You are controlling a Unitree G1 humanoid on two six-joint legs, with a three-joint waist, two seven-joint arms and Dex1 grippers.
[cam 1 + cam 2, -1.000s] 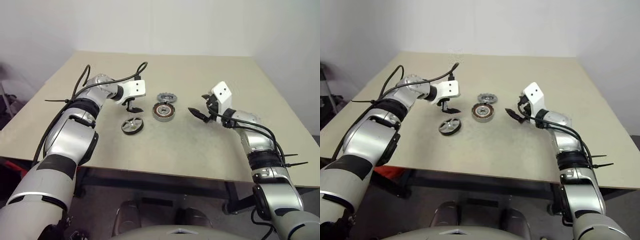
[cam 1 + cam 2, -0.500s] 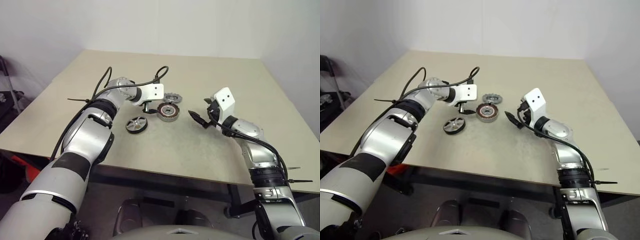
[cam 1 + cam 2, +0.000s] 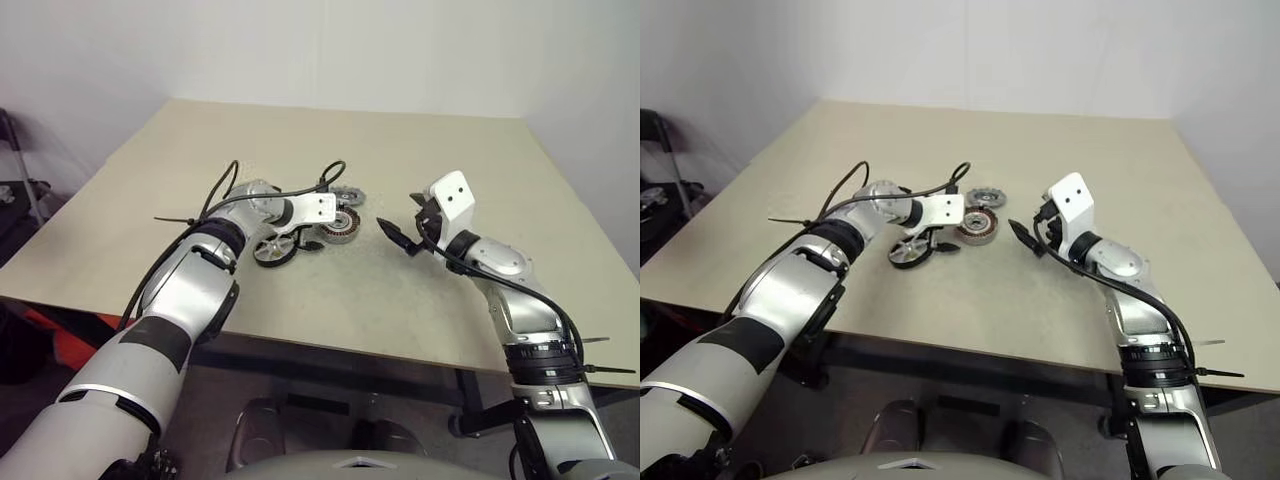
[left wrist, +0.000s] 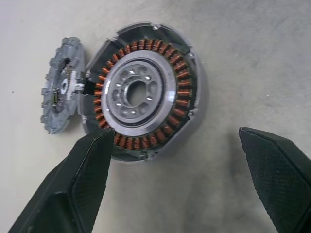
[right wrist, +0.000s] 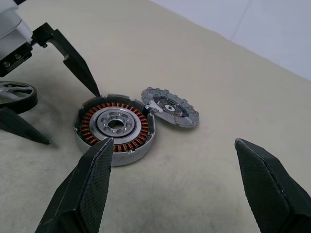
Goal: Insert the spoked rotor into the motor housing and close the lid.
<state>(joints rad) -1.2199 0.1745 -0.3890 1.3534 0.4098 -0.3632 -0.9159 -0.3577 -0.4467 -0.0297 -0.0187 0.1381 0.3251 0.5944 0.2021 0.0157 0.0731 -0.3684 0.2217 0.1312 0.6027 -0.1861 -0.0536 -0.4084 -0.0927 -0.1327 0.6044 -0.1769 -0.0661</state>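
Copper-wound motor housing (image 4: 143,94), silver hub.

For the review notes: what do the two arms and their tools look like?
Both arms are glossy silver with black joint bands. Loose black cables, tied on with zip ties, run to white wrist blocks. The left tool and right tool each have two black, pointed, textured fingers.
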